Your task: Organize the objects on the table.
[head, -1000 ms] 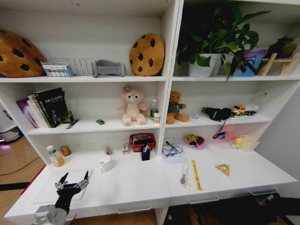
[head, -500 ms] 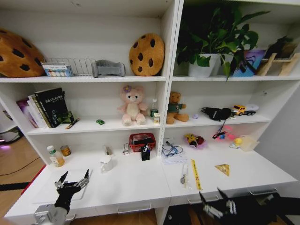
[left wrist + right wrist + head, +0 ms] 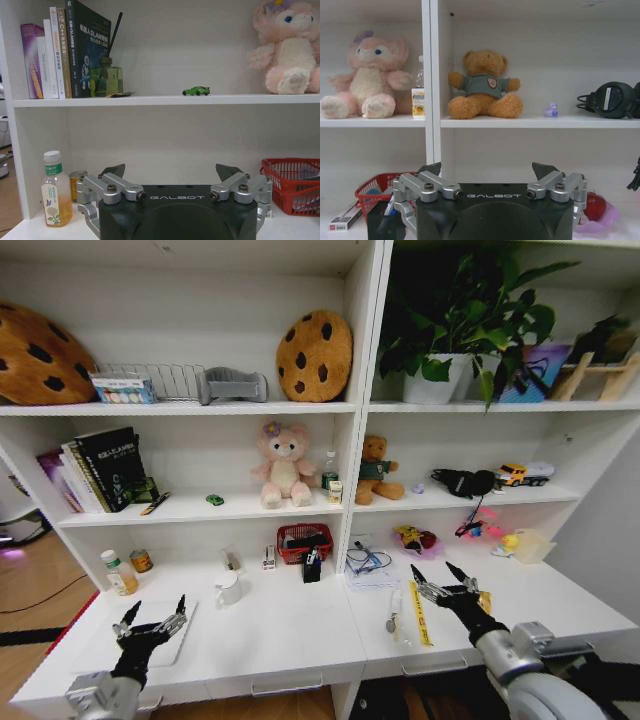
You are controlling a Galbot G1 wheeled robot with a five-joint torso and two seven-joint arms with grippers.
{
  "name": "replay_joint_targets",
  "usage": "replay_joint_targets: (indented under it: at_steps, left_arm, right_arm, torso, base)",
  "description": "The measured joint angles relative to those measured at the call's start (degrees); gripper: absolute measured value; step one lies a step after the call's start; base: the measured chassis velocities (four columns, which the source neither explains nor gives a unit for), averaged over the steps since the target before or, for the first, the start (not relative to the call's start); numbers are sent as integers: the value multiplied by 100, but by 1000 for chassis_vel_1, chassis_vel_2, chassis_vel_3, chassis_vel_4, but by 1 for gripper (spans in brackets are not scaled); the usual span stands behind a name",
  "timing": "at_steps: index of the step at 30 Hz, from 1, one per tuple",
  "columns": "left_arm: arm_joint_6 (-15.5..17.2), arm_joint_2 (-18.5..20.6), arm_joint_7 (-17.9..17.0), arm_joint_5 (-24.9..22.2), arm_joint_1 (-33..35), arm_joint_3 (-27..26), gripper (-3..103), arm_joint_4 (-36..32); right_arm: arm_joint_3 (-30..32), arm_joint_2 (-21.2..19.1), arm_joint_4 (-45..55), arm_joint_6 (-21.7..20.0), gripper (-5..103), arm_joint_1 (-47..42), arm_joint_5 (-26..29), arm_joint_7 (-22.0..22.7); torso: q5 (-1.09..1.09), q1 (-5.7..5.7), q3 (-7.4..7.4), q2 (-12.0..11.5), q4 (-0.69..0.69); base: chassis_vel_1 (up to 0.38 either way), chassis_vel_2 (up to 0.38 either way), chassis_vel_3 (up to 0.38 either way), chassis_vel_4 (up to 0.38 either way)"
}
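The table (image 3: 290,640) runs across the lower part of the head view. On its lower-left stretch lies the white board (image 3: 95,645), flat, with the left gripper (image 3: 152,618) over its near right corner, fingers spread wide and holding nothing. Toward the lower right of the frame the yellow ruler (image 3: 420,615) lies lengthwise beside the spoon (image 3: 392,612), and the right gripper (image 3: 443,577) hangs just right of the ruler — jaws apart, empty — in front of the yellow triangular wedge (image 3: 484,601). A small tin (image 3: 141,561) stands at the left by a bottle (image 3: 119,574), a white cup (image 3: 228,589) sits near the table's middle, and a red basket (image 3: 303,543) stands behind it. On the shelf above, centre-left — a green toy car (image 3: 214,500), with a pink plush (image 3: 283,465) to its right
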Motion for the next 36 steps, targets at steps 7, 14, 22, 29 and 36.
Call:
replay_joint_targets:
  at_steps: [7,14,22,29,36]
  left_arm:
    - [20,-8,-3,-12,-12,11,99,0]
    - [24,-8,-4,-11,-8,13,99,4]
    - [51,-52,-5,16,22,32,99,-29]
    - [51,-108,6,87,78,58,99,-45]
    - [47,-145,25,146,146,69,99,-81]
  right_arm:
    - [-233,405,-386,459,100,-118,-796,-535]
    - [-237,407,-382,431,100,-4,-700,-576]
    - [-305,597,-403,399,100,23,-763,-584]
    - [-306,600,-407,399,100,24,-765,-579]
    - [-307,600,-407,399,100,23,-765,-576]
  torso:
    - [1,0,-1,0,-1]
    - [-1,0,-1,0,2]
    - [0,0,-1,0,1]
    - [0,0,-1,0,1]
    - [0,0,-1,0,1]
  base:
    - [0,0,0,0]
    - [0,0,0,0]
    - [0,0,0,0]
    - [0,0,0,0]
    - [0,0,0,0]
